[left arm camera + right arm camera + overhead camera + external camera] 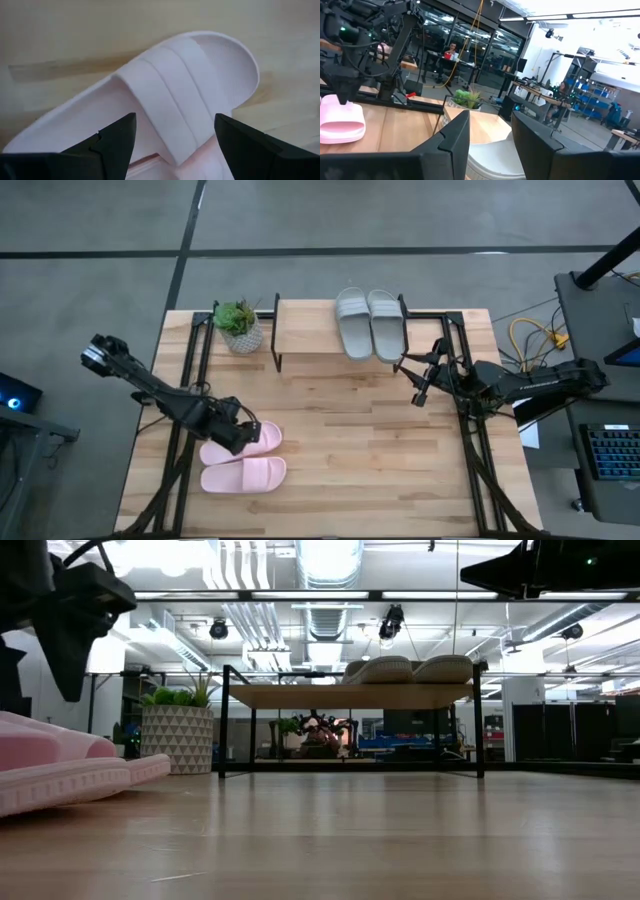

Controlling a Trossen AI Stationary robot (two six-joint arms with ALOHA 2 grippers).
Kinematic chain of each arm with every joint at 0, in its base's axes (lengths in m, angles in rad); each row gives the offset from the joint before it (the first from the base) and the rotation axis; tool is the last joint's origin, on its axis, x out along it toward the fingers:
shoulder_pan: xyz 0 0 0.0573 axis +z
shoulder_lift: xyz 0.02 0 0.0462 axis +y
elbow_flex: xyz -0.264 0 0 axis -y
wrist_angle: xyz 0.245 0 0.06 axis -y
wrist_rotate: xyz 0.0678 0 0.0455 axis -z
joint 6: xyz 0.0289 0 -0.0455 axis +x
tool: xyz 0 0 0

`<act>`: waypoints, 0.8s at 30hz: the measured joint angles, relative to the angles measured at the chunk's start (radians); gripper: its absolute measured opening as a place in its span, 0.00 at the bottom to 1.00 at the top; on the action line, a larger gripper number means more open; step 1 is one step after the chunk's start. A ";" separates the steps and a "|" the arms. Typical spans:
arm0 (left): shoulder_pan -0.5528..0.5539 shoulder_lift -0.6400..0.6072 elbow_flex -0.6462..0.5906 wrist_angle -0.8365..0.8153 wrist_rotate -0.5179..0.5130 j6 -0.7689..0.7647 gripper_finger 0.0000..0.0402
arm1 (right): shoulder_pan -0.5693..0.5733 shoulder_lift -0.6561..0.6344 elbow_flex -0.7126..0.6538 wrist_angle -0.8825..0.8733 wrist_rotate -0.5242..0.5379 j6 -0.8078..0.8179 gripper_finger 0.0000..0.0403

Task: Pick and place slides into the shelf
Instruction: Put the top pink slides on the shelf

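Half done: grey pair (369,322) already on the shelf (305,330), just beyond the right gripper (417,382), jaws partly open. Pink pair (243,458) still on the surface, one slide (165,105) below the left gripper's (243,435) open jaws, ungrasped.

The shelf's (310,330) left half lies bare; grey slides (369,323) fill its right, and a potted plant (239,326) stands at its nine o'clock.
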 joint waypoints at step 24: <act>-0.016 0.115 -0.002 0.113 -0.090 -0.029 0.61 | 0.000 0.000 -0.001 -0.010 0.000 -0.025 0.34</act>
